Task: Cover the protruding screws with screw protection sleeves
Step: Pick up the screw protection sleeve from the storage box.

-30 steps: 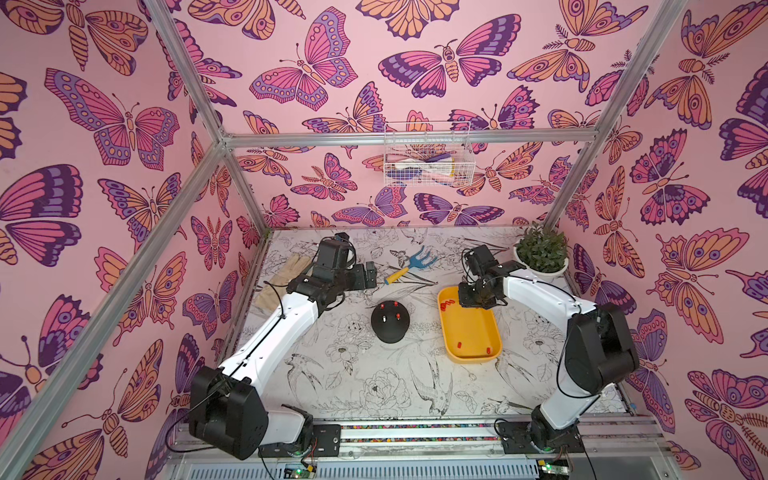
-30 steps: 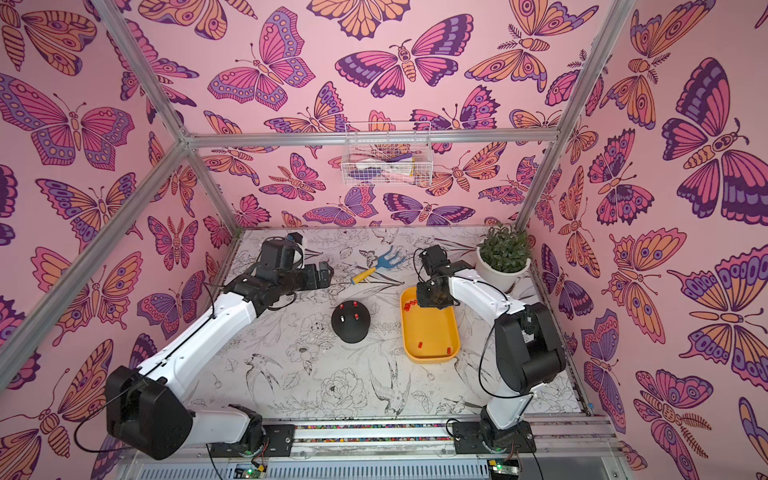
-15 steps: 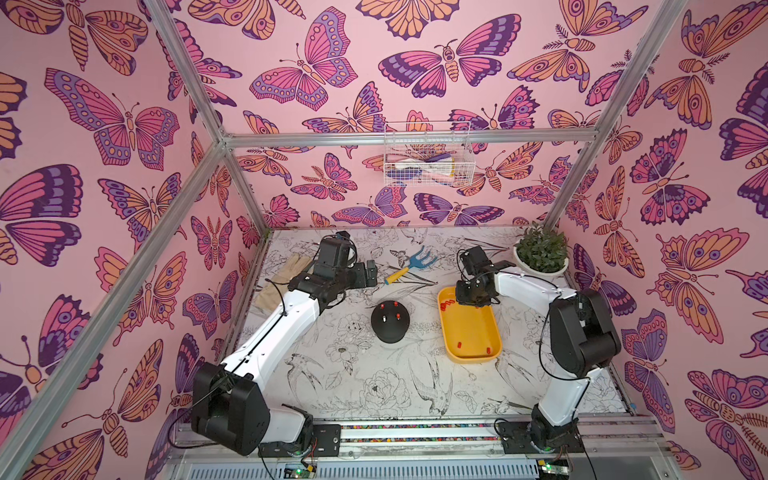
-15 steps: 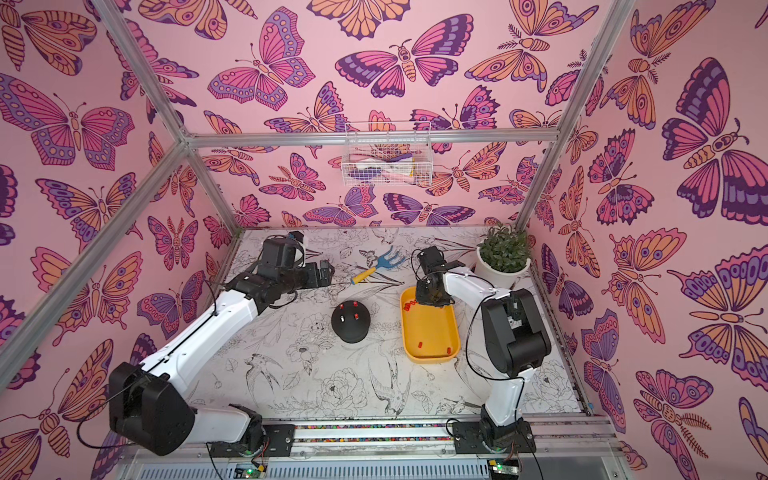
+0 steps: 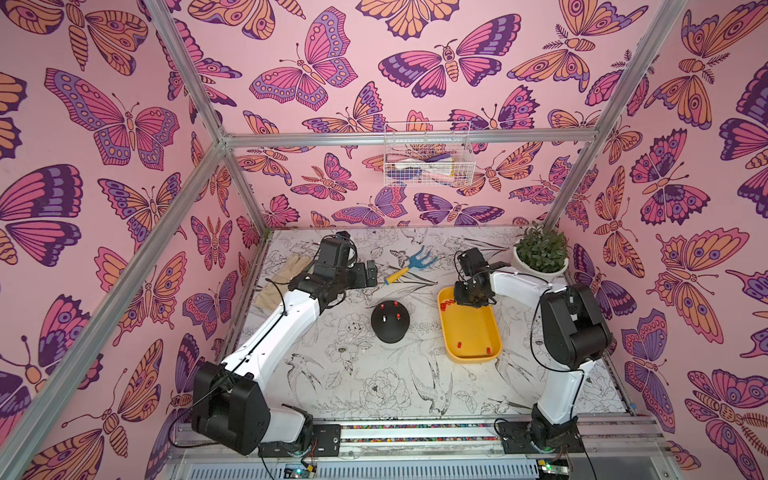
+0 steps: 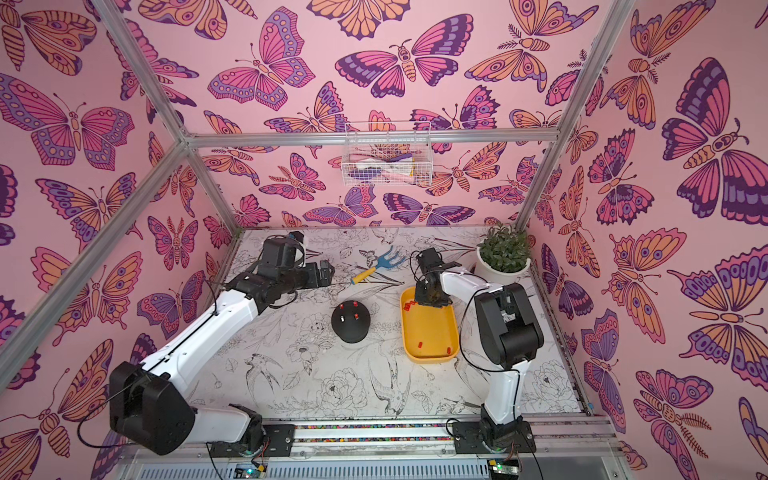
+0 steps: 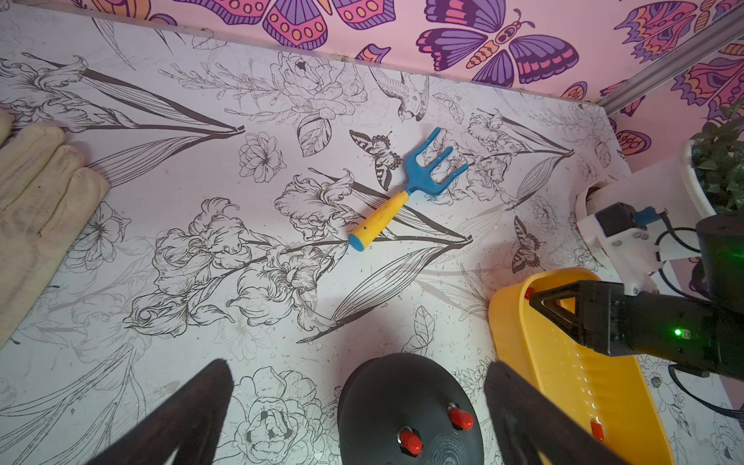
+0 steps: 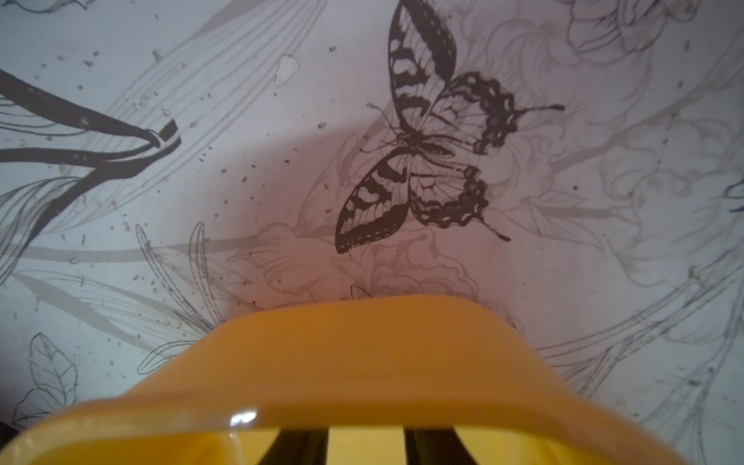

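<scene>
Capping the dome [image 5: 390, 330]: three red sleeves [image 5: 395, 304]; two more in tray [image 5: 469, 324], near end.

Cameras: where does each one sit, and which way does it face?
Top views: high over the table's front edge, facing down and backward; left arm, right arm, black dome, yellow tray.
Left wrist: on the left arm, facing dome, rake, tray; open left fingers, right fingers.
Right wrist: on the right arm, facing the tray's rim and the table; right fingers.
Shared: all four show the tray.
</scene>
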Controlling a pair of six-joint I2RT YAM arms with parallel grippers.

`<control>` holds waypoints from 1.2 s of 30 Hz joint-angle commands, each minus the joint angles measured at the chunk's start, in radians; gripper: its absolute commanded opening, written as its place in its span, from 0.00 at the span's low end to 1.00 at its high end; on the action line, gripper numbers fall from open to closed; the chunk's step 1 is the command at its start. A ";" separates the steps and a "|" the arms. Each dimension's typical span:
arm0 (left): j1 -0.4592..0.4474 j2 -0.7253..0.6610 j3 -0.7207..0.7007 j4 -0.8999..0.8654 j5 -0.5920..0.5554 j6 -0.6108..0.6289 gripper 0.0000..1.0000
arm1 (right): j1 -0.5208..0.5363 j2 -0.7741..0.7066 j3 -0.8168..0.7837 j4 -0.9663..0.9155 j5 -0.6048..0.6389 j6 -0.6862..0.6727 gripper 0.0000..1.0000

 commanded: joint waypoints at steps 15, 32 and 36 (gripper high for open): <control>-0.006 0.008 0.017 -0.012 -0.021 0.017 1.00 | -0.017 0.042 0.024 0.019 0.013 0.009 0.30; -0.005 0.008 0.014 -0.018 -0.031 0.024 1.00 | -0.016 0.086 0.052 0.019 0.002 0.001 0.30; -0.004 0.009 0.015 -0.018 -0.031 0.023 1.00 | -0.017 0.089 0.054 0.015 0.003 0.000 0.24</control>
